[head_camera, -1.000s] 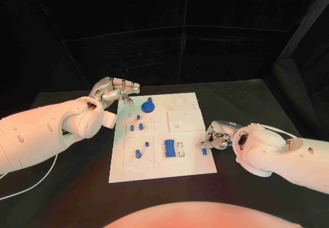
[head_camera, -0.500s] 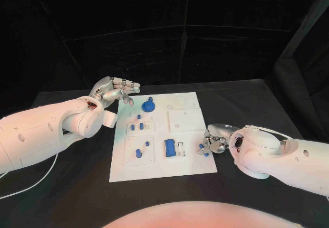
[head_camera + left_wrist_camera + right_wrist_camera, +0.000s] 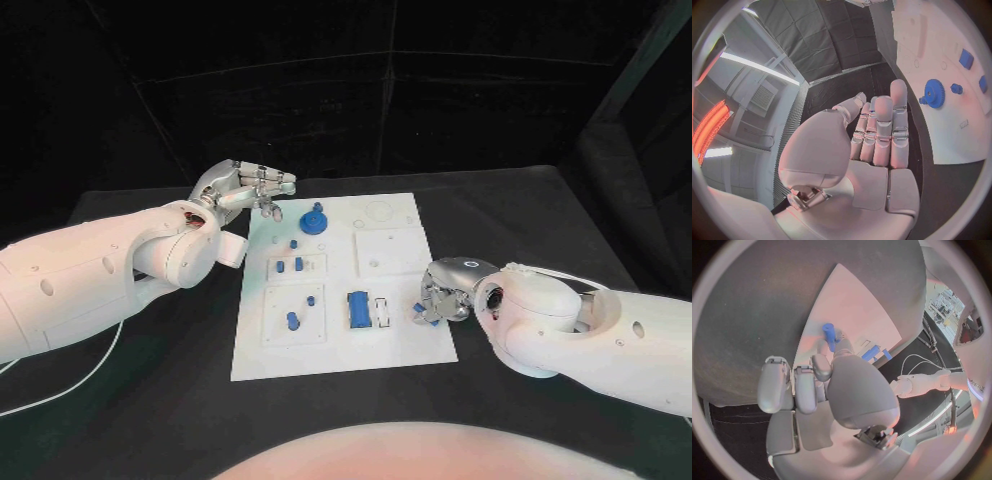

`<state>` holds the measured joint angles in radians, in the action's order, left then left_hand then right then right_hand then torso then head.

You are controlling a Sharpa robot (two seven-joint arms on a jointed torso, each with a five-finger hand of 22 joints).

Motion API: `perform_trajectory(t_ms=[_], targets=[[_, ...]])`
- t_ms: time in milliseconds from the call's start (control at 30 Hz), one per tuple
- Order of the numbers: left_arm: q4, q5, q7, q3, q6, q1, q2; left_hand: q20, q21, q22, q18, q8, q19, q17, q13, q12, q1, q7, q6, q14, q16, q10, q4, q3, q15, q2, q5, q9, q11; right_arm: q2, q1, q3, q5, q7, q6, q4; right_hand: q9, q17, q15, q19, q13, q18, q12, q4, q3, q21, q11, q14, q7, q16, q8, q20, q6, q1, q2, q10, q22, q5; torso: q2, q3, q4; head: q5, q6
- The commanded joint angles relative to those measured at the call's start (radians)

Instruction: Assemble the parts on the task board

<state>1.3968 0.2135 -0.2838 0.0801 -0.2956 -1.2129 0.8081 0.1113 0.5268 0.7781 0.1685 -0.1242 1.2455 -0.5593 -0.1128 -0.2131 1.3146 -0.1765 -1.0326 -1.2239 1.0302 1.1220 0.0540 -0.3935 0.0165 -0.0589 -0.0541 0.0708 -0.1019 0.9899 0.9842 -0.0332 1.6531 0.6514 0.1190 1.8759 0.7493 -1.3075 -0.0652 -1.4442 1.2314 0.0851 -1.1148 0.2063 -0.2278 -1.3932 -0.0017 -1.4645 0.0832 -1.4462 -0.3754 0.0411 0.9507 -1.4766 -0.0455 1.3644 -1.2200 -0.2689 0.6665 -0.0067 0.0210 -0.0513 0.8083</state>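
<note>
The small blue plastic peg (image 3: 829, 332) you are working with sits at the tips of your right hand (image 3: 444, 296), pinched between the thumb and a finger, with the remaining fingers (image 3: 776, 386) curled in beside it. It stands over the right edge of the white rectangular task board (image 3: 407, 343), about level with the board's lower half, and its long axis points out of the hand towards the board. From there, the open sockets lie inward, towards the board's middle: the nearest parts are the flat blue rectangular block (image 3: 356, 310) and the small pale slot piece (image 3: 381, 311) just beside it. So I judge the coming move to be a short carry from the right edge inward, and your right hand is plainly the nearer one for it.

Your left hand (image 3: 245, 188) is well apart, off the board's far left corner, holding nothing; its fingers (image 3: 882, 131) lie straight and close together. The blue toothed gear wheel (image 3: 315, 222) stands on the board just beside it.
</note>
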Motion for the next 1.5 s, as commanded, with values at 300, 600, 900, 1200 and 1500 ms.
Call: perform_trajectory(t_ms=[300,600,900,1200,1500], targets=[[0.001,-0.003,0.001,-0.001,0.009,-0.001,0.000,0.003,-0.004,-0.001,0.013,-0.004,-0.001,0.001,-0.002,-0.006,0.004,-0.001,0.010,0.009,-0.002,-0.007,0.000,0.006,0.000,0.006,0.004,0.000,0.000,0.018,-0.012,-0.011,-0.121,0.000,0.081,0.017,-0.416,-0.038,-0.003,-0.003,0.003,-0.018,0.010,-0.108,0.257,-0.007,0.008,-0.062,0.006,-0.004,0.046,-0.003,0.014,-0.038,-0.025,0.001,-0.003,0.002,0.000,-0.0004,0.0002,0.003,0.000],[0.003,-0.003,0.005,-0.001,0.009,-0.001,0.003,0.003,-0.004,-0.002,0.013,-0.005,-0.001,0.002,-0.002,-0.006,0.005,-0.001,0.011,0.009,-0.002,-0.008,0.001,0.006,0.000,0.007,0.004,0.000,0.000,0.024,-0.011,-0.011,-0.257,-0.037,0.167,0.028,-0.427,-0.043,0.003,-0.002,0.011,-0.018,0.009,-0.127,0.506,-0.007,0.012,-0.063,0.012,-0.003,0.088,0.003,0.024,0.075,0.072,0.008,-0.004,0.005,0.000,-0.0008,0.0011,0.007,0.001],[0.005,-0.003,0.009,-0.001,0.011,-0.001,0.003,0.003,-0.004,-0.002,0.013,-0.005,-0.001,0.002,-0.002,-0.006,0.005,-0.001,0.011,0.009,-0.002,-0.008,0.001,0.006,0.000,0.007,0.004,0.000,0.000,0.022,-0.011,-0.010,-0.317,-0.069,0.272,0.042,-0.427,-0.046,0.004,-0.001,0.014,-0.017,0.007,-0.135,0.563,-0.006,0.012,-0.064,0.013,-0.004,0.093,0.003,0.030,0.121,0.100,0.011,-0.002,0.022,0.000,-0.0009,-0.0008,0.009,0.002],[0.006,-0.003,0.011,-0.001,0.013,-0.001,0.004,0.003,-0.004,-0.002,0.013,-0.005,-0.001,0.002,-0.002,-0.006,0.005,-0.001,0.011,0.009,-0.002,-0.008,0.001,0.006,0.000,0.007,0.004,0.000,0.000,-0.013,-0.011,-0.010,-0.362,-0.069,0.288,0.031,-0.427,-0.044,0.004,-0.001,0.013,-0.017,0.008,-0.139,0.578,-0.005,0.012,-0.064,0.013,-0.002,0.094,0.003,0.032,0.135,0.109,0.011,-0.002,0.021,0.000,-0.0015,0.0000,0.014,0.002],[0.007,-0.003,0.013,-0.001,0.014,-0.001,0.006,0.003,-0.004,-0.002,0.013,-0.005,-0.001,0.002,-0.002,-0.006,0.005,-0.001,0.011,0.009,-0.002,-0.008,0.001,0.006,0.000,0.007,0.004,0.000,0.000,-0.036,-0.011,-0.010,-0.374,-0.064,0.329,0.025,-0.424,-0.046,0.003,0.000,0.019,-0.017,0.001,-0.139,0.588,-0.004,0.011,-0.064,0.011,-0.003,0.092,0.003,0.038,0.161,0.121,0.017,0.001,0.015,0.000,-0.0008,0.0007,0.018,0.004]])
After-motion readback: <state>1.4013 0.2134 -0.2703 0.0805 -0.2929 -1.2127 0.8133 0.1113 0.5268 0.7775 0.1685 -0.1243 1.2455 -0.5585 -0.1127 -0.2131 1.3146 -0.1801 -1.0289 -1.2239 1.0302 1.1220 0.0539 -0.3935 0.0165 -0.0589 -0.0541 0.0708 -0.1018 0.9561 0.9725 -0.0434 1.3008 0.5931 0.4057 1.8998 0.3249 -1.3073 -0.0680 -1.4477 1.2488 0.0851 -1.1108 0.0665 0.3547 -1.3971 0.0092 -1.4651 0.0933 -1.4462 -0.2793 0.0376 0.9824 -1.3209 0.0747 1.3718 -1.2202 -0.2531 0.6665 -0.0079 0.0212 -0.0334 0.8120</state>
